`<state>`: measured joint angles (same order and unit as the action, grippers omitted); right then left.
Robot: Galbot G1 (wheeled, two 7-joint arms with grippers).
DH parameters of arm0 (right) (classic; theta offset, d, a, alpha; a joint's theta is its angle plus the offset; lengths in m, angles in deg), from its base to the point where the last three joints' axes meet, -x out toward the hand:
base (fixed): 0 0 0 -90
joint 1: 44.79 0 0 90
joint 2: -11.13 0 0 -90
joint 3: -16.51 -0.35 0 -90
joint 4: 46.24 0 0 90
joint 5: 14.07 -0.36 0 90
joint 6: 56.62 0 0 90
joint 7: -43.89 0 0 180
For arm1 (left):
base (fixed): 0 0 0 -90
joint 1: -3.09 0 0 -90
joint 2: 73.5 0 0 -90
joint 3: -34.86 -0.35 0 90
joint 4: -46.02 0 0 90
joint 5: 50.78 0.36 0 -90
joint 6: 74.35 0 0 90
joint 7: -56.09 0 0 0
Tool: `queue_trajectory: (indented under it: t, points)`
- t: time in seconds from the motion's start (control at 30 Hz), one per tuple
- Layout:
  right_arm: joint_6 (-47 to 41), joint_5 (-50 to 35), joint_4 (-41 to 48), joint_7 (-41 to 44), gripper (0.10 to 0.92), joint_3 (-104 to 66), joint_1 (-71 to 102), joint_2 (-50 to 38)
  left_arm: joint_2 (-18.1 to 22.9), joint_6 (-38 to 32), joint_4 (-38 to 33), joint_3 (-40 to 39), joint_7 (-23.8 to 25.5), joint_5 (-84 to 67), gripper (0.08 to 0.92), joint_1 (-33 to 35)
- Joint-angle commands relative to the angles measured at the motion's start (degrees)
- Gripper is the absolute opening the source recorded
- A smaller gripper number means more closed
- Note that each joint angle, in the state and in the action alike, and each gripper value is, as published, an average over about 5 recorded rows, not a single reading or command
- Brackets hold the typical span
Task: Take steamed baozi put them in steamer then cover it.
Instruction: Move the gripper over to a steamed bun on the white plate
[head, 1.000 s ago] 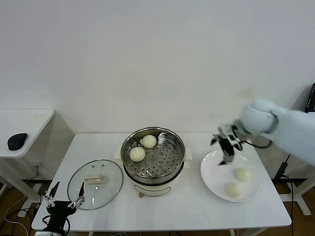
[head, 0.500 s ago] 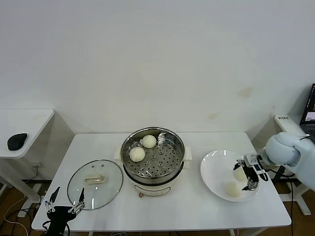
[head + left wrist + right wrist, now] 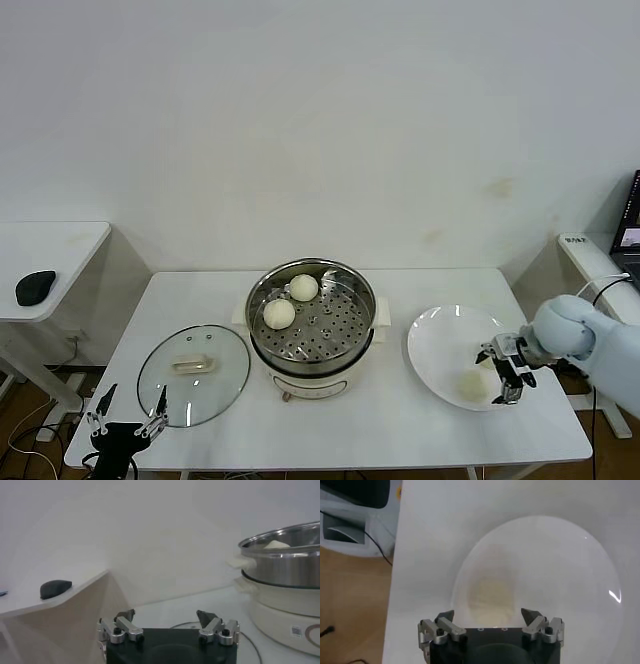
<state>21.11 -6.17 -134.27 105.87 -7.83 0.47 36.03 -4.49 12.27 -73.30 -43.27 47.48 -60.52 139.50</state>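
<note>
Lowered since before, right gripper (image 3: 505, 371) fingers open astride a plate (image 3: 432, 352) baozi (image 3: 491, 596).

Bright, even light; soft shadows under steamer (image 3: 311, 322); glare on plate (image 3: 600, 565); bun (image 3: 490, 597) blurred.

A plain white wall (image 3: 320, 120) fills the back; a white counter (image 3: 330, 420) stands before it; a second white side table (image 3: 60, 245) at the left carries a dark mouse (image 3: 35, 287); wooden floor (image 3: 20, 400) and cables (image 3: 40, 432) show beneath.
</note>
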Motion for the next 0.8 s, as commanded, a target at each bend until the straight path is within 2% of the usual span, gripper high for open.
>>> queue_trajectory:
  t: [0.03,0.23,0.6,0.8]
  points:
    - [-0.1,1.4,5.2,-1.2,0.823,-1.0,1.8,4.6,-0.4,0.0,0.5,0.2,0.0,-0.1,0.823,-0.2]
    - [-1.4,1.2,6.5,-2.5,0.814,-0.3,1.3,6.2,-0.5,0.0,1.1,0.2,0.0,-0.3,0.823,-0.9]
    - [-3.3,0.0,5.7,-1.4,0.672,1.4,-0.2,5.9,-0.5,-0.1,1.4,0.2,0.0,-0.5,0.823,-1.0]
    - [-3.3,-0.9,4.7,-0.6,0.631,2.1,-2.4,4.8,-0.3,-0.2,1.2,0.0,0.0,-0.5,0.823,-1.0]
